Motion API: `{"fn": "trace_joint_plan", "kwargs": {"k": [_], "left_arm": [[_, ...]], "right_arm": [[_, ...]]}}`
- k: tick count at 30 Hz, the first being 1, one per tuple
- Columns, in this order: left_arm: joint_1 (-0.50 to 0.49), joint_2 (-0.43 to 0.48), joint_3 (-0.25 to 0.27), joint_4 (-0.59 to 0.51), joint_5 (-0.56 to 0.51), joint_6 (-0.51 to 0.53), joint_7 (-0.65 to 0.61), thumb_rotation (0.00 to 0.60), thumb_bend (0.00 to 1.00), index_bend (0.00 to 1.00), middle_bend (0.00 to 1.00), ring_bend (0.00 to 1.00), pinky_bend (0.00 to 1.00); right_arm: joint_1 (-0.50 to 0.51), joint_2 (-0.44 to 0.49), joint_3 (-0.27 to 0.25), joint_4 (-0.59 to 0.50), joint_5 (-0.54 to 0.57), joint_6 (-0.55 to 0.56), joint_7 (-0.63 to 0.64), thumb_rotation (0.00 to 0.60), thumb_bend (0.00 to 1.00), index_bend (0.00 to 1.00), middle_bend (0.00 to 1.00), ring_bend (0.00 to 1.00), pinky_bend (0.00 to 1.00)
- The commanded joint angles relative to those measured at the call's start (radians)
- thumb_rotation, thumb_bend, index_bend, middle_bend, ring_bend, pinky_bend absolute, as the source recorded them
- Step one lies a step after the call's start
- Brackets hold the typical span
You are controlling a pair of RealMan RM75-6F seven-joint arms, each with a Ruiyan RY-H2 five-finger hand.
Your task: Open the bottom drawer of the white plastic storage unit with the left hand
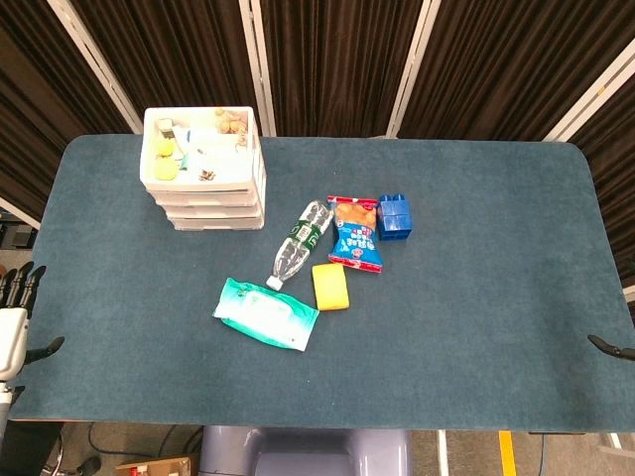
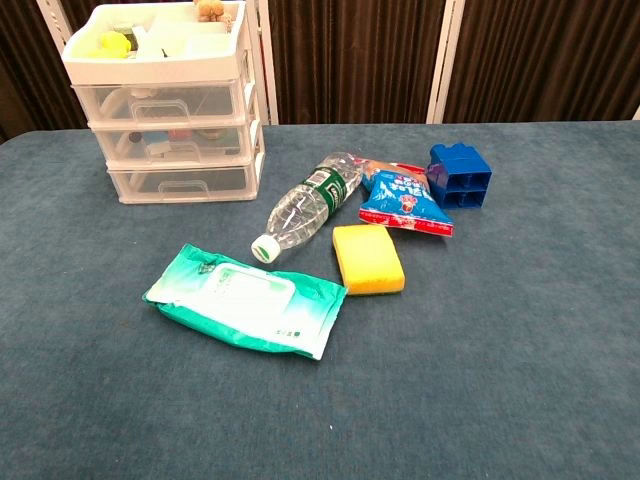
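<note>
The white plastic storage unit [image 1: 203, 178] stands at the table's back left, with three clear-fronted drawers and an open top tray of small items. Its bottom drawer [image 2: 183, 182] is closed, its handle facing me; the head view shows only the drawer's edge [image 1: 216, 222]. My left hand [image 1: 14, 309] hangs off the table's left edge, well short of the unit, fingers straight and apart, thumb out, holding nothing. Of my right hand [image 1: 609, 346] only a dark tip shows, at the right edge. Neither hand appears in the chest view.
In the middle of the blue table [image 1: 476, 258] lie a clear bottle [image 2: 306, 205], a green wipes pack [image 2: 245, 299], a yellow sponge [image 2: 368, 259], a blue snack bag [image 2: 404, 198] and a blue block [image 2: 459, 176]. All lie to the right of the unit.
</note>
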State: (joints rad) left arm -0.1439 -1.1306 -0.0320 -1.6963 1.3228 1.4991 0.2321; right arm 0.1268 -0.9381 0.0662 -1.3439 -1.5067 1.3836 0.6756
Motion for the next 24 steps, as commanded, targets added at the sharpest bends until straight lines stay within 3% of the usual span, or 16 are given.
{"fn": "trace_joint_plan", "kwargs": {"k": [1, 11, 13, 15, 17, 20, 21, 23, 24], "left_arm": [[0.003, 0.003, -0.005, -0.006, 0.003, 0.001, -0.004, 0.6, 0.03, 0.0, 0.0, 0.0, 0.05], [0.013, 0.002, -0.008, -0.013, 0.029, 0.005, -0.003, 0.6, 0.08, 0.0, 0.0, 0.0, 0.05], [0.016, 0.0, -0.013, -0.022, 0.032, 0.009, -0.017, 0.6, 0.13, 0.0, 0.0, 0.0, 0.06], [0.018, -0.007, -0.023, -0.026, 0.04, 0.02, -0.029, 0.6, 0.25, 0.0, 0.01, 0.01, 0.14], [0.019, -0.015, -0.028, -0.026, 0.046, 0.027, -0.032, 0.6, 0.35, 0.0, 0.13, 0.1, 0.31], [0.013, -0.029, -0.039, -0.023, 0.059, 0.029, -0.052, 0.6, 0.49, 0.04, 0.53, 0.44, 0.62], [0.008, -0.033, -0.044, -0.022, 0.06, 0.022, -0.06, 0.6, 0.53, 0.05, 0.67, 0.56, 0.69], [-0.008, -0.036, -0.052, -0.039, 0.048, -0.015, -0.086, 0.6, 0.6, 0.08, 0.83, 0.71, 0.77], [-0.016, -0.034, -0.054, -0.056, 0.036, -0.039, -0.104, 0.6, 0.62, 0.08, 0.87, 0.75, 0.79]], "right_arm": [[-0.001, -0.001, -0.002, 0.002, -0.005, 0.004, -0.008, 0.6, 0.12, 0.0, 0.0, 0.0, 0.0], [-0.007, 0.002, -0.007, -0.005, -0.011, 0.013, -0.006, 0.6, 0.12, 0.0, 0.0, 0.0, 0.0], [-0.008, 0.002, -0.007, -0.007, -0.01, 0.014, -0.007, 0.6, 0.12, 0.0, 0.0, 0.0, 0.0], [-0.008, 0.002, -0.006, -0.008, -0.008, 0.014, -0.007, 0.6, 0.12, 0.0, 0.0, 0.0, 0.0], [-0.008, 0.003, -0.006, -0.009, -0.007, 0.013, -0.007, 0.6, 0.12, 0.0, 0.0, 0.0, 0.0], [-0.009, 0.003, -0.006, -0.01, -0.006, 0.014, -0.008, 0.6, 0.12, 0.0, 0.0, 0.0, 0.0], [-0.009, 0.002, -0.006, -0.009, -0.007, 0.014, -0.008, 0.6, 0.12, 0.0, 0.0, 0.0, 0.0], [-0.008, 0.002, -0.006, -0.009, -0.005, 0.011, -0.006, 0.6, 0.12, 0.0, 0.0, 0.0, 0.0], [-0.008, 0.003, -0.005, -0.008, -0.004, 0.01, -0.003, 0.6, 0.12, 0.0, 0.0, 0.0, 0.0]]}}
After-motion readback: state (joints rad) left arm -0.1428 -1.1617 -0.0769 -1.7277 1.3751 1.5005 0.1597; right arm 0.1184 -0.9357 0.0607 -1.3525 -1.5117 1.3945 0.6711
